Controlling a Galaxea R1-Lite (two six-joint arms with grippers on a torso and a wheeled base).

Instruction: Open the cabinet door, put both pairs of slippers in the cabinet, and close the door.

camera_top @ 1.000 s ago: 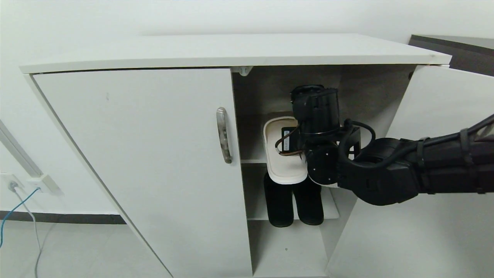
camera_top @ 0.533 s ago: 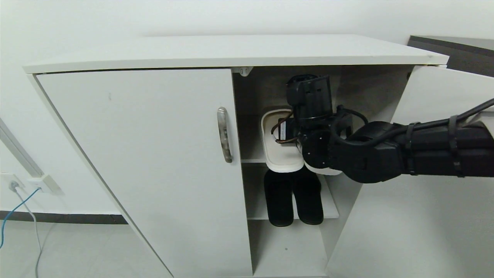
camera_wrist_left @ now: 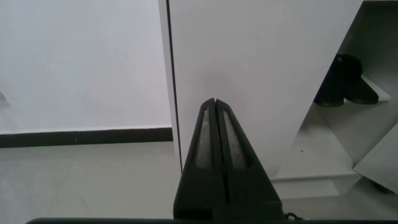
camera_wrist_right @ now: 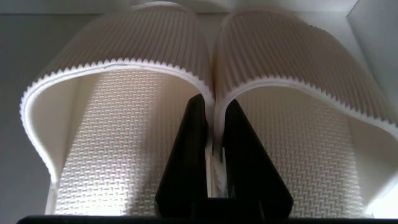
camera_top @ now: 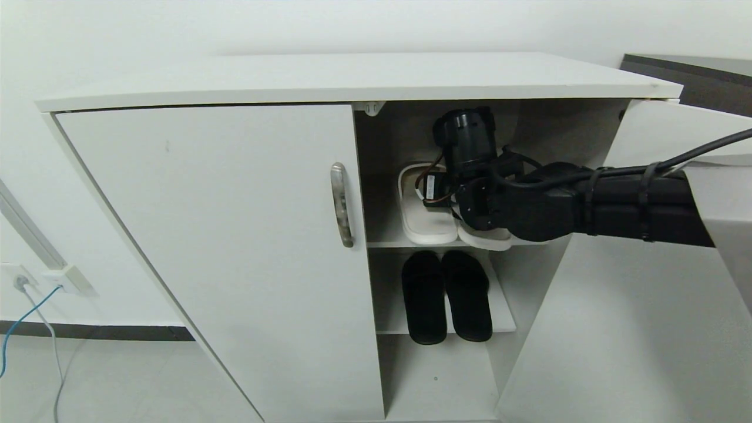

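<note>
My right gripper (camera_wrist_right: 213, 109) is clamped on the touching inner edges of the white slippers (camera_wrist_right: 124, 155), which sit side by side on the upper shelf (camera_top: 385, 242) of the cabinet (camera_top: 352, 76). The black slippers (camera_top: 446, 296) lie on the lower shelf (camera_top: 504, 320). My left gripper (camera_wrist_left: 214, 107) is pressed shut, holding nothing, before the closed left door (camera_top: 205, 235).

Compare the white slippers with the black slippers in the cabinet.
The white slippers sit at the upper shelf; black slippers on the shelf below. The right gripper pinches the white pair's inner edges; the black pair lies free. Both pairs sit side by side inside the cabinet.
</note>
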